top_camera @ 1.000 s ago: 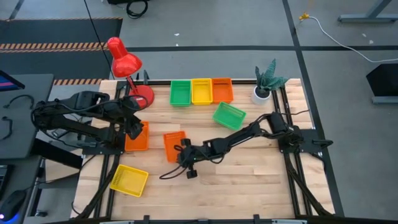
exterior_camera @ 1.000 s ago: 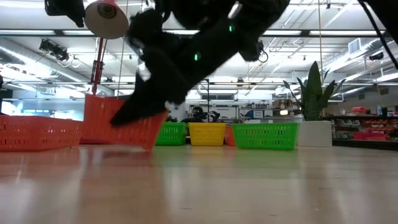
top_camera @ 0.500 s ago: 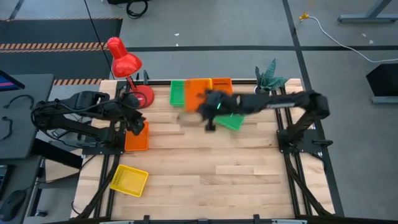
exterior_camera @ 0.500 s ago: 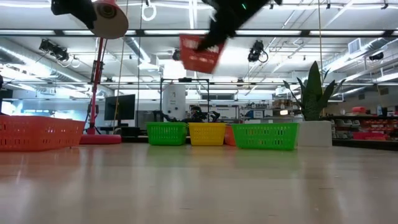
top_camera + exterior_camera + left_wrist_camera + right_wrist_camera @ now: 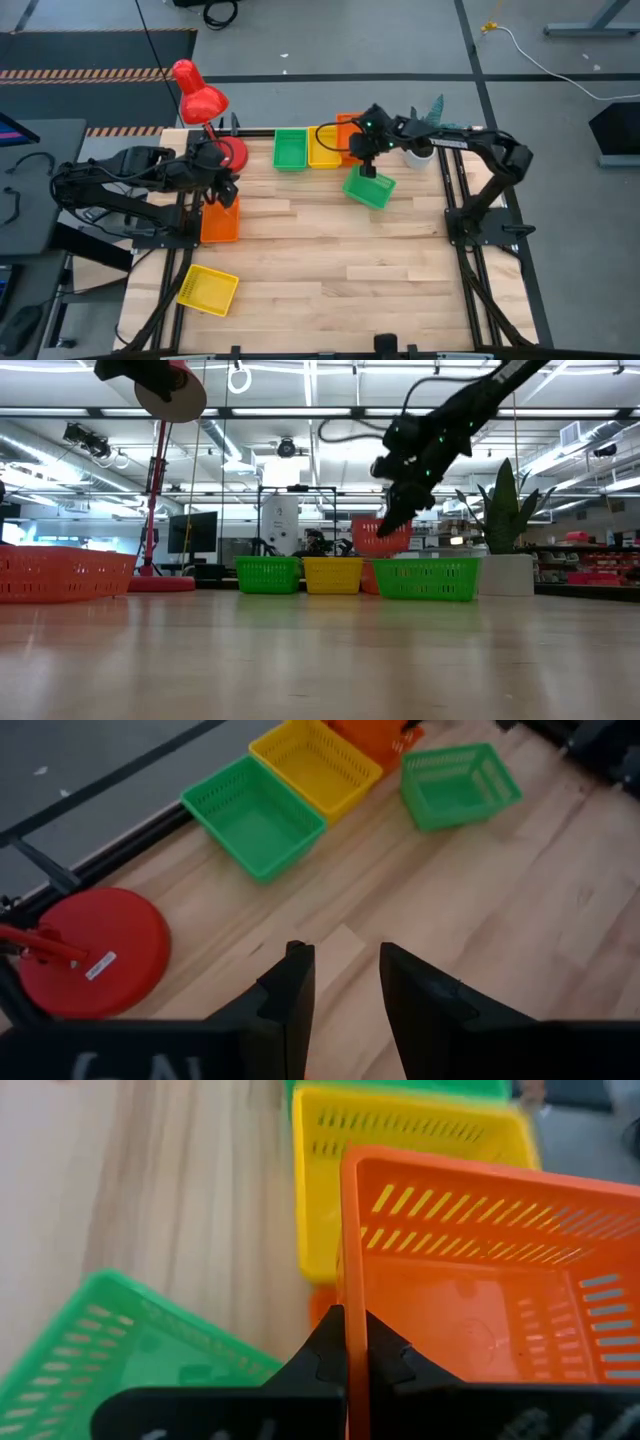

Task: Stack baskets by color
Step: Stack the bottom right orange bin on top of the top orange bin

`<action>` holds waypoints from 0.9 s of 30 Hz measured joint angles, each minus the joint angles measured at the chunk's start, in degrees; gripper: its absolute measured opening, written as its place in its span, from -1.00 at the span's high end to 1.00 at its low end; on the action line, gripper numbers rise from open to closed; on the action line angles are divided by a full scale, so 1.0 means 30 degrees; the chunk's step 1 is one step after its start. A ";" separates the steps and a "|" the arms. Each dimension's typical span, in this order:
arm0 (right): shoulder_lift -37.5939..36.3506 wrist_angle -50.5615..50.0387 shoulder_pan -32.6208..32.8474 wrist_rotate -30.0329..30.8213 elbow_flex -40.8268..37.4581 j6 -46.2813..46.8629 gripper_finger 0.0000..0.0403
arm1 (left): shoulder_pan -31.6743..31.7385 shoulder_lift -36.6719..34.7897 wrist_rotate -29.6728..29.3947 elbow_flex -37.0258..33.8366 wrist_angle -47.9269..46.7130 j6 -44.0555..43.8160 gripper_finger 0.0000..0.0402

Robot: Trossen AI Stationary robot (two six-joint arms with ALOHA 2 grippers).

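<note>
At the table's far edge stands a row of a green basket (image 5: 290, 148), a yellow basket (image 5: 324, 146) and an orange basket (image 5: 352, 124). My right gripper (image 5: 362, 152) is shut on another orange basket (image 5: 380, 536) just above the row's orange one. A loose green basket (image 5: 369, 187) rests on its base in front of the row. At the left, my left gripper (image 5: 226, 186) hovers open over a third orange basket (image 5: 220, 220), nothing between its fingers (image 5: 300, 990). A yellow basket (image 5: 208, 290) lies near the front left corner. My right gripper pinches one side wall (image 5: 346, 1250) of the orange basket at its rim, one finger inside the basket and one outside. The fingers slant down toward the left. The basket is lifted and tilted, open side up, over the row's orange basket (image 5: 318, 1304).
A red lamp (image 5: 198, 98) stands on its round base (image 5: 230, 154) at the far left, close to my left gripper. A white plant pot (image 5: 420, 152) stands at the far right corner, just beyond my right arm. Bare wood fills the middle and near right.
My right gripper has lifted the orange basket off the middle of the table and swung it up and toward the far edge, past the loose green basket, to above the row's orange basket. My left gripper has tipped a little where it hovers.
</note>
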 joint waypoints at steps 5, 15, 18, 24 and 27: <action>0.1157 -0.0012 -0.0748 -0.0174 0.0000 -0.0138 0.98 | 0.0010 0.0003 -0.0131 0.0000 0.0734 -0.0043 0.40; 0.1212 0.0030 -0.1371 -0.0186 0.0000 -0.0794 0.78 | 0.0010 0.0003 -0.1494 0.0000 0.1085 -0.1617 0.40; 0.1212 0.0037 -0.1531 -0.0196 0.0000 -0.0766 0.63 | 0.0010 0.0003 -0.1875 0.0000 0.1285 -0.1641 0.40; 0.1012 -0.0197 -0.1579 -0.0196 0.0000 -0.0714 0.37 | 0.0010 0.0003 -0.2271 0.0000 0.1369 -0.1647 0.40; 0.0391 -0.0623 -0.1475 -0.0633 0.0007 -0.0703 0.33 | 0.0010 0.0003 -0.2273 0.0000 0.1369 -0.1635 0.40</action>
